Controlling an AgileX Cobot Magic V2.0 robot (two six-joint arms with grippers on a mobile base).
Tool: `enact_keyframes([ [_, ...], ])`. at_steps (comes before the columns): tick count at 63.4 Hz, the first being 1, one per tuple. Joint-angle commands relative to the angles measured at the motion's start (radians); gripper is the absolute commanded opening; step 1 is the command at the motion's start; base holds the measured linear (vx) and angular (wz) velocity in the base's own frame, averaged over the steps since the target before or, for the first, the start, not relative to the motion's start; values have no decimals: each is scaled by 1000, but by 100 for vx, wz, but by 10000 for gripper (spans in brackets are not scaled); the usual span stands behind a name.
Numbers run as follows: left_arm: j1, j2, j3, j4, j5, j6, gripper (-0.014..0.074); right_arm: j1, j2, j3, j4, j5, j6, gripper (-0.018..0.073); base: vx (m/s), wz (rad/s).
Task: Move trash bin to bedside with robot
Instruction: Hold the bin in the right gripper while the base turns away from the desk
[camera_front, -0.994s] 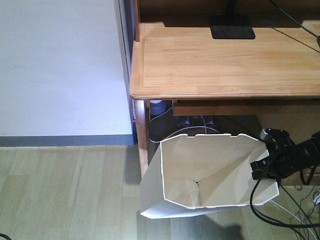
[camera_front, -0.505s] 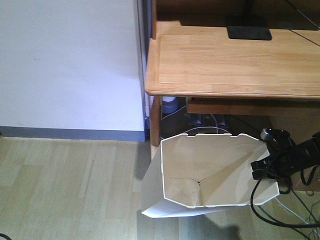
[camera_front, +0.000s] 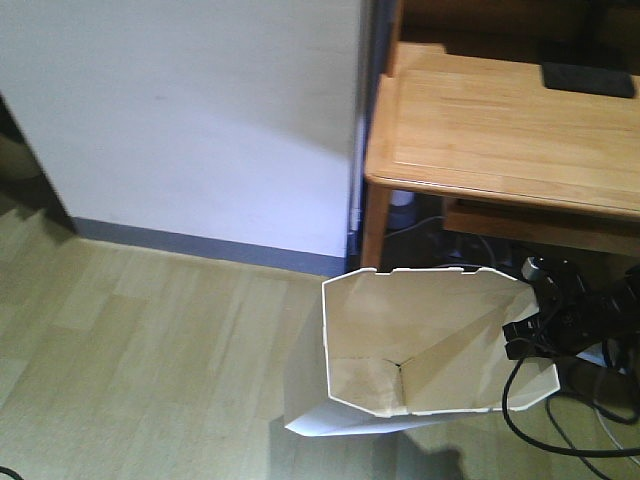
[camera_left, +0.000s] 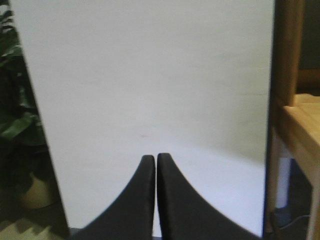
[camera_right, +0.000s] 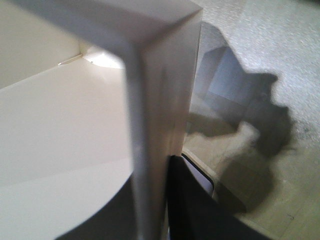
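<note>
Right pincer grips the rim of the tilted trash bin, mouth upward.

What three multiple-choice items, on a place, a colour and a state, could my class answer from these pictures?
1. Where is the bin? A over the floor beside the desk; B on the desk; C on a shelf.
2. What colour is its outside? A black; B white; C red.
3. How is the left gripper? A wide open; B holding the bin; C shut, empty.
1 A: it shows below the desk top, above the floor.
2 B: its outer wall is white.
3 C: its fingers meet, nothing between.
</note>
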Motion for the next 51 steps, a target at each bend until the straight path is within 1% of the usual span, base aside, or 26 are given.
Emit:
enact_keyframes([
  [1,-6,-15,12,-9,-74,-14,-6,-3,-70,-9,67,201,0,-3,-3,48],
  [31,-6,-15,12,-9,-74,-14,-6,-3,-70,-9,67,201,0,-3,-5,56],
  [51,-6,-15,12,-9,-74,-14,-6,-3,-70,-9,67,201,0,-3,0,42],
])
